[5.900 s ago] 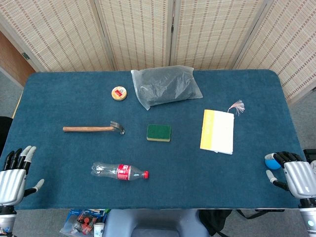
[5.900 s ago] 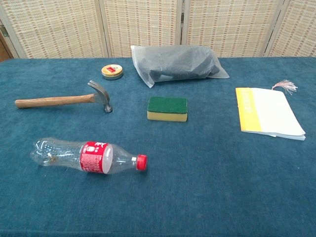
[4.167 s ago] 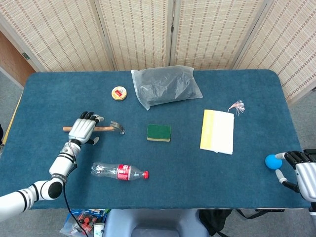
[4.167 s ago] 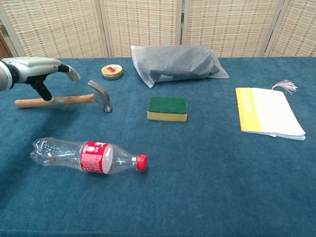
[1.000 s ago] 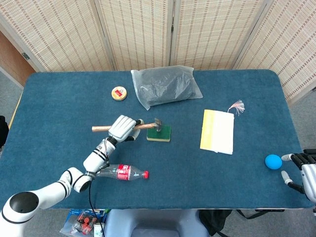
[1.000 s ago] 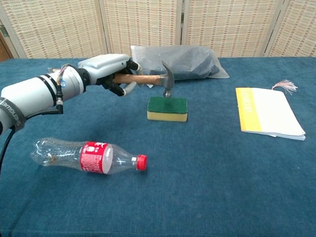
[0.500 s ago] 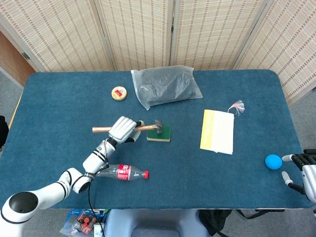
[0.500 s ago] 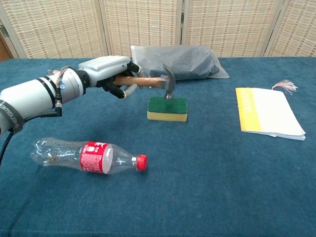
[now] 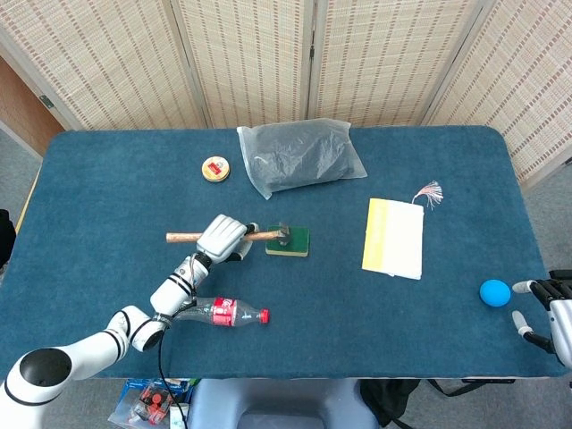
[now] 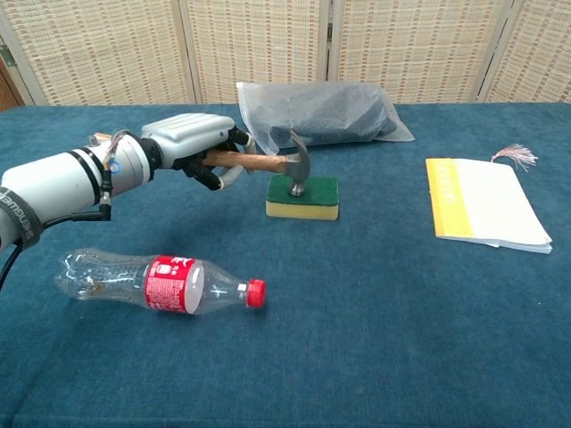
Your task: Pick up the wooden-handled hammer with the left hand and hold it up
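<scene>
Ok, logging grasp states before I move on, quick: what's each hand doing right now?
Left hand: holding the wooden-handled hammer by its handle.
Right hand: holding nothing, fingers apart, beside the blue ball.

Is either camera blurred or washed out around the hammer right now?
Chest view: hammer and left hand sharp, light even, soft shadow on the sponge. Head view: clear, no glare, but the hammer head is small.
</scene>
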Action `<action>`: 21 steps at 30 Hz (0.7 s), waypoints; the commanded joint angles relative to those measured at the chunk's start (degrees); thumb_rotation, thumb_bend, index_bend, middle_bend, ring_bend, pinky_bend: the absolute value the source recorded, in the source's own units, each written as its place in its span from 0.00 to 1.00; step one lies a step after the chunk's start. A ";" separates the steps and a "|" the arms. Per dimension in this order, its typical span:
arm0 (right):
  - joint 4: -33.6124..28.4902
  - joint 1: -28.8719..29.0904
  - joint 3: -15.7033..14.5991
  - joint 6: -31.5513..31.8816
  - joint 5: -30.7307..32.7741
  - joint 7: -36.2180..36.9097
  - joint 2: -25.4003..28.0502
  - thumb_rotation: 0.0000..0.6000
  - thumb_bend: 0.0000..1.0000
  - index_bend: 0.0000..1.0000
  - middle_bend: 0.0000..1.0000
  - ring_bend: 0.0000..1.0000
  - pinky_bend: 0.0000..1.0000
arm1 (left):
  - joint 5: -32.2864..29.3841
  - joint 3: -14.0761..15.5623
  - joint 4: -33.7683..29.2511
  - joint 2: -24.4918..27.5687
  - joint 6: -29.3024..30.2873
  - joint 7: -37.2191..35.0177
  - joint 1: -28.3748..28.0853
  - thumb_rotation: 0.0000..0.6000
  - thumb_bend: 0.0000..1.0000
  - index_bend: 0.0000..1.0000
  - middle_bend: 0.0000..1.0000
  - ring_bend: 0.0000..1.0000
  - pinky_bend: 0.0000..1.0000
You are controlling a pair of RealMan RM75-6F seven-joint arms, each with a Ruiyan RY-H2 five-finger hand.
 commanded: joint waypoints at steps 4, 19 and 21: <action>0.14 0.13 -0.01 -0.15 -0.28 0.20 -0.10 1.00 0.32 0.37 0.39 0.30 0.30 | -1.02 -1.83 -4.16 3.34 2.59 -2.88 1.38 1.00 0.61 0.70 0.87 0.91 1.00; 0.20 0.68 -0.04 -0.75 -0.85 0.05 -0.55 1.00 0.32 0.37 0.39 0.30 0.30 | -4.47 0.22 -2.38 6.06 -1.02 0.88 5.13 1.00 0.61 0.62 0.78 0.75 0.92; 0.05 0.65 -0.02 -0.63 -0.92 -0.05 -0.47 1.00 0.32 0.37 0.39 0.30 0.30 | -5.03 0.52 -2.28 6.21 -2.68 1.96 5.03 1.00 0.60 0.55 0.71 0.66 0.84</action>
